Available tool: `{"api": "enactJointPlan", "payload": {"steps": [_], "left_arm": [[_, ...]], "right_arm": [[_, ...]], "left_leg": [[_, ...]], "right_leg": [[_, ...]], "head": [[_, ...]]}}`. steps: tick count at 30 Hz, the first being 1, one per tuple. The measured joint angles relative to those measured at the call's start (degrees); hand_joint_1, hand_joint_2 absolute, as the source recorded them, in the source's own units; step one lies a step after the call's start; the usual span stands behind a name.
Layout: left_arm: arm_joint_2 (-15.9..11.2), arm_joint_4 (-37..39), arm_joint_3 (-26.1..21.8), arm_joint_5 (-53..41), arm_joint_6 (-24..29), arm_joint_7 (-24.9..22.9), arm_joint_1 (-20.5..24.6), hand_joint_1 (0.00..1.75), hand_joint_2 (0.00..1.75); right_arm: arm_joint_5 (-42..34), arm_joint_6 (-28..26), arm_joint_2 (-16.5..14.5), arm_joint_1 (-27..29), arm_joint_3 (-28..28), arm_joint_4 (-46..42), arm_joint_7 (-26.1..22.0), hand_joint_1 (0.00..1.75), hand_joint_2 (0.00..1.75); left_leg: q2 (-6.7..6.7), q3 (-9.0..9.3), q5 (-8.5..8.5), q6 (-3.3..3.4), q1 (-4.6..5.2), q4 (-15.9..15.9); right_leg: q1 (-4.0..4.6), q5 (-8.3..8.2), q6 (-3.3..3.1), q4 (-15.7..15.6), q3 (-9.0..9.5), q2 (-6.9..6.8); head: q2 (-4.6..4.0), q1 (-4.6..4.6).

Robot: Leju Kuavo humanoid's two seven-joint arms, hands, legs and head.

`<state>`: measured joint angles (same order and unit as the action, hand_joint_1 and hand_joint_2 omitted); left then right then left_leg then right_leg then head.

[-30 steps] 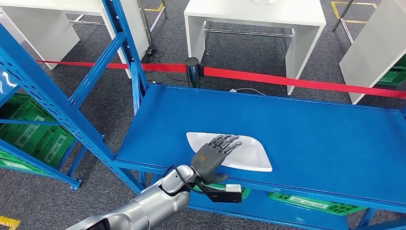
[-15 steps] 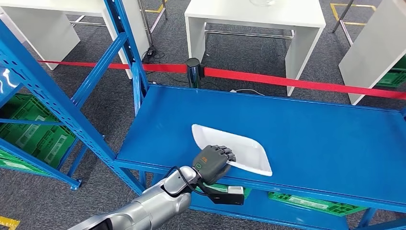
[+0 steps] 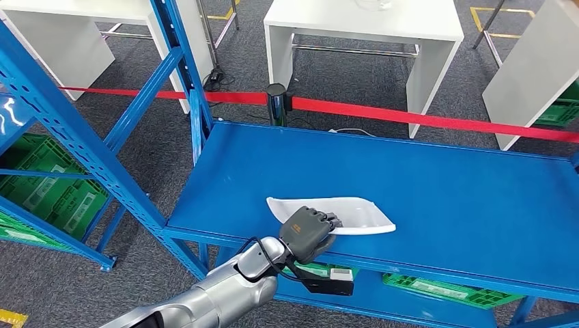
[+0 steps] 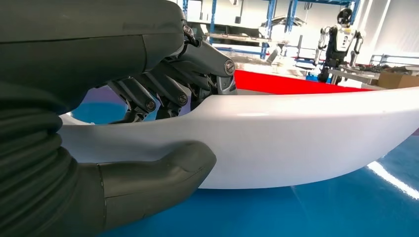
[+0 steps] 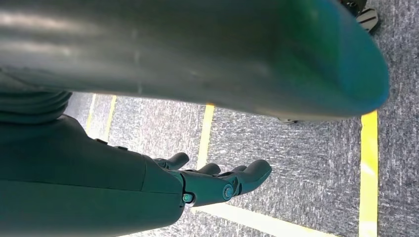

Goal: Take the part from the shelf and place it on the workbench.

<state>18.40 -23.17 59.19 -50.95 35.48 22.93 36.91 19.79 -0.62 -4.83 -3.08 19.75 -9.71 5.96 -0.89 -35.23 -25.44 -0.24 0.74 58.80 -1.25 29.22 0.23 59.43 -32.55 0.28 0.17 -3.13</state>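
A white curved tray-like part (image 3: 348, 216) lies on the blue shelf (image 3: 437, 184), near its front edge. My left hand (image 3: 308, 231) grips the part's near rim, fingers curled over the top. Up close, the thumb (image 4: 163, 173) presses under the white part (image 4: 296, 143) while the fingers (image 4: 163, 89) hook over its edge. The part's near side looks tilted up off the shelf. My right hand (image 5: 217, 182) hangs beside my body over the grey floor, fingers apart and holding nothing.
Blue rack uprights (image 3: 82, 143) stand at the left with green crates (image 3: 48, 198) behind them. A red barrier tape (image 3: 423, 119) runs behind the shelf, white tables (image 3: 362, 27) beyond it. Green crates (image 3: 444, 290) sit on the lower shelf.
My left hand went from lying flat on the part to curling its fingers around the near rim. The part has turned and its near edge has lifted.
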Motion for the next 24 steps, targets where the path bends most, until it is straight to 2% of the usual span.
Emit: {"api": "enactJointPlan", "payload": {"steps": [8,11,14,16,18,22,24], "left_arm": [[-0.2,-0.7,-0.3,3.1,3.9,5.7,-1.4,1.75,1.75],[-0.3,-2.0,-2.1,8.7,3.4,10.9,-2.3,1.75,1.75],[-0.3,-3.2,-3.7,12.0,1.6,13.3,-2.7,1.75,1.75],[-0.3,-5.2,-4.9,16.8,-2.6,14.7,-3.4,1.75,1.75],[-0.8,-10.0,-7.0,25.4,-10.3,16.0,-4.9,1.75,1.75],[-3.6,-27.1,-11.6,42.1,-27.0,15.8,-9.8,1.75,1.75],[-5.1,-35.4,-13.8,46.3,-31.5,15.1,-12.0,1.75,1.75]], "right_arm": [[0.1,-0.1,0.0,0.0,0.4,0.0,-0.1,0.00,0.00],[0.1,-0.2,0.0,0.0,0.6,0.0,-0.2,0.00,0.00],[0.0,-0.2,0.0,0.0,0.8,0.0,-0.3,0.00,0.00],[0.0,-0.3,0.0,0.1,0.9,0.0,-0.4,0.00,0.00],[0.1,-0.3,0.0,0.1,1.0,0.0,-0.5,0.00,0.00],[0.9,0.2,0.0,0.3,1.2,0.0,-0.7,0.00,0.00],[1.2,0.3,0.1,0.5,1.2,0.0,-0.8,0.00,0.00]], "left_leg": [[-0.02,-0.01,0.00,0.00,0.00,0.0],[-0.02,-0.01,0.00,0.00,0.01,0.0],[-0.02,-0.01,0.00,0.00,0.01,0.0],[-0.03,-0.01,0.00,0.00,0.01,0.0],[-0.03,-0.01,0.00,0.00,0.01,0.0],[0.02,-0.01,-0.02,0.01,0.01,0.0],[0.02,-0.01,-0.04,0.04,0.01,0.0]], "right_leg": [[-0.01,0.00,0.00,0.0,0.02,0.00],[-0.01,0.00,0.00,0.0,0.02,0.00],[-0.01,0.00,0.00,0.0,0.02,0.00],[-0.01,0.00,0.01,0.0,0.03,0.00],[-0.01,0.00,0.01,0.0,0.03,0.00],[-0.01,0.00,0.01,0.0,0.01,0.03],[0.00,0.02,0.02,0.0,0.01,0.03]], "head": [[0.00,0.01],[0.00,0.01],[0.00,0.01],[0.00,0.01],[0.00,0.01],[0.00,0.01],[0.00,0.01]]}}
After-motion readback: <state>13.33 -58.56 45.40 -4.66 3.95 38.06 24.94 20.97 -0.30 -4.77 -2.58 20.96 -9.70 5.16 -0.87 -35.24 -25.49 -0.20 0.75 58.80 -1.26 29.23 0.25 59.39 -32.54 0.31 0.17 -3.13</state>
